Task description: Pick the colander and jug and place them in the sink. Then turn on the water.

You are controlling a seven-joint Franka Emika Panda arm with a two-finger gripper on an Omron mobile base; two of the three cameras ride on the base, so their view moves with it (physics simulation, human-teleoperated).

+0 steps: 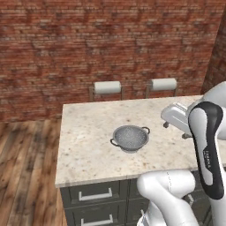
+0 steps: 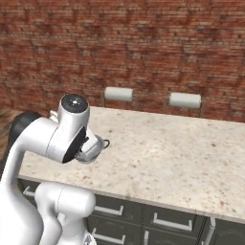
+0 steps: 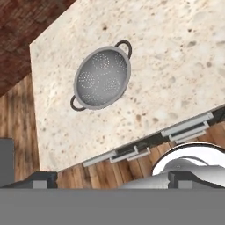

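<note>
The colander (image 1: 129, 137) is a round silvery bowl with small holes and two dark handles. It stands upright on the speckled stone counter (image 1: 88, 128), well back from the front edge. In the hand view the colander (image 3: 103, 77) lies below and ahead of my gripper (image 3: 114, 180), whose fingertips (image 3: 44, 178) stand far apart with nothing between them. The gripper (image 1: 175, 130) hangs above the counter, to the right of the colander and clear of it. In the right base view my arm covers most of the colander (image 2: 98, 146). The jug, the sink and the water are out of view.
The padded backs of two stools show behind the counter's back edge, against the brick wall. Dark drawers (image 1: 95, 194) run under the counter front. Wooden floor (image 1: 26, 159) lies past the counter's left end.
</note>
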